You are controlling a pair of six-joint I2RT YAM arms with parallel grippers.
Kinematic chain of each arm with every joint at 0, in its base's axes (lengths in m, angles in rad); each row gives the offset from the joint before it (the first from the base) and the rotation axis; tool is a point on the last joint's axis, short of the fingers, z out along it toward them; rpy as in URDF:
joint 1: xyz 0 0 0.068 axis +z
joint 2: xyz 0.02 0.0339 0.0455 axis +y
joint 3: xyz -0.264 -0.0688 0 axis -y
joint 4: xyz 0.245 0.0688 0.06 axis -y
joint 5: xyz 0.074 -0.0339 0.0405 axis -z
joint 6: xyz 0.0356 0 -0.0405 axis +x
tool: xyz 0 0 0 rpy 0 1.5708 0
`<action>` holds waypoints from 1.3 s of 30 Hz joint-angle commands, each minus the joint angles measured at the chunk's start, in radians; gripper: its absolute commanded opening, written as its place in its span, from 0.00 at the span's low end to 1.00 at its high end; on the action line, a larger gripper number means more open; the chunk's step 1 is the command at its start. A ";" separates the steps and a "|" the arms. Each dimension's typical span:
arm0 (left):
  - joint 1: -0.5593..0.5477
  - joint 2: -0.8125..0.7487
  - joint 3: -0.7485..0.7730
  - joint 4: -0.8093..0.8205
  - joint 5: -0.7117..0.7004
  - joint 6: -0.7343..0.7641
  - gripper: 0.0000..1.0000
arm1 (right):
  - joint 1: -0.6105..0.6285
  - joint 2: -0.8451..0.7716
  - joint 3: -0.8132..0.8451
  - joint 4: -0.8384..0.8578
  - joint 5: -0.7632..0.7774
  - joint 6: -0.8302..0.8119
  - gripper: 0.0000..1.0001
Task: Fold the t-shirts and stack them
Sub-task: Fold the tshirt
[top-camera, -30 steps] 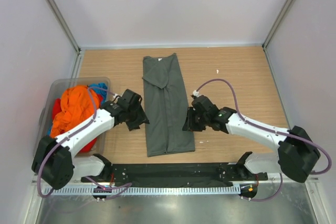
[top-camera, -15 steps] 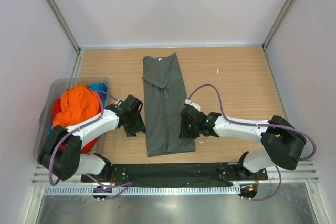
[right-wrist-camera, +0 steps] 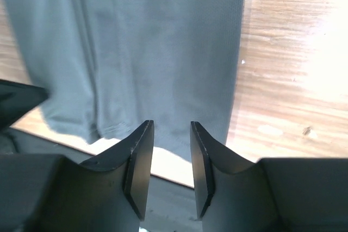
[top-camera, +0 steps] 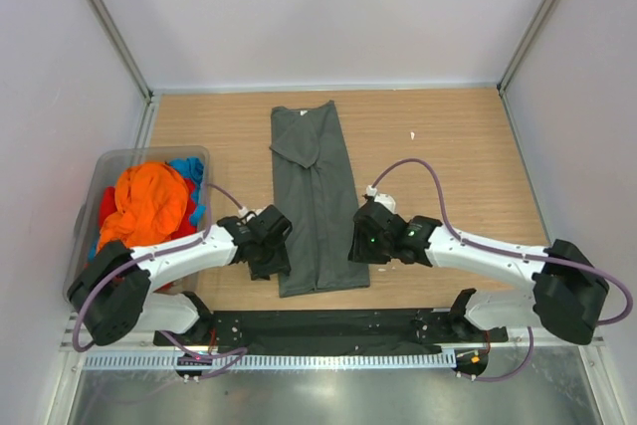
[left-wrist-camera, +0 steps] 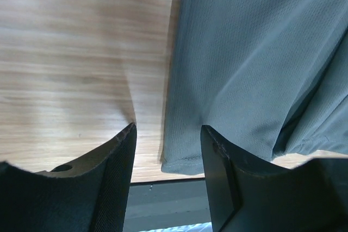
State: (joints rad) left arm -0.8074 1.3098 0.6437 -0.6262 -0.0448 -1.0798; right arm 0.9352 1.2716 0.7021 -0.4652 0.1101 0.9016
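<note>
A dark grey-green t-shirt (top-camera: pixel 313 196) lies folded into a long narrow strip down the middle of the wooden table. My left gripper (top-camera: pixel 276 258) hangs over its near left corner, open, and in the left wrist view the hem corner (left-wrist-camera: pixel 182 156) lies below the gap between the fingers (left-wrist-camera: pixel 117 156). My right gripper (top-camera: pixel 360 249) is open above the shirt's near right edge, and the cloth (right-wrist-camera: pixel 163 42) fills most of the right wrist view. Neither gripper holds anything. Orange (top-camera: pixel 149 201), blue (top-camera: pixel 189 171) and red (top-camera: pixel 105 208) t-shirts sit bunched in the bin.
A translucent grey plastic bin (top-camera: pixel 109 159) stands at the left edge of the table. A black rail (top-camera: pixel 328 325) runs along the near edge just below the shirt's hem. Bare wood (top-camera: pixel 458 146) lies to the right of the shirt, with a small white speck on it.
My left gripper has moved nearer, to the shirt's near left corner. My right gripper has shifted a little along the right edge and its fingers have parted slightly.
</note>
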 commanded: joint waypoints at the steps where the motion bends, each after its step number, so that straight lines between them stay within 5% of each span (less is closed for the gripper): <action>1: -0.030 -0.049 -0.047 -0.003 -0.024 -0.081 0.53 | 0.007 -0.075 -0.044 -0.039 0.026 0.045 0.40; 25: -0.159 -0.107 -0.159 0.026 -0.001 -0.233 0.43 | 0.007 -0.189 -0.269 0.120 -0.082 0.158 0.40; 32: -0.187 -0.129 -0.154 -0.050 -0.032 -0.253 0.38 | 0.007 -0.216 -0.289 0.119 -0.067 0.171 0.25; 33: -0.194 -0.133 -0.118 -0.106 -0.070 -0.247 0.39 | 0.007 -0.222 -0.294 0.117 -0.064 0.171 0.11; 39: -0.203 -0.155 -0.119 -0.118 -0.069 -0.267 0.40 | 0.008 -0.224 -0.299 0.137 -0.069 0.169 0.02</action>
State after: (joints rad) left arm -1.0023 1.1652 0.5316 -0.6441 -0.0551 -1.3331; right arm 0.9360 1.0649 0.4065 -0.3653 0.0280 1.0615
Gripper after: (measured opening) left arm 0.396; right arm 0.042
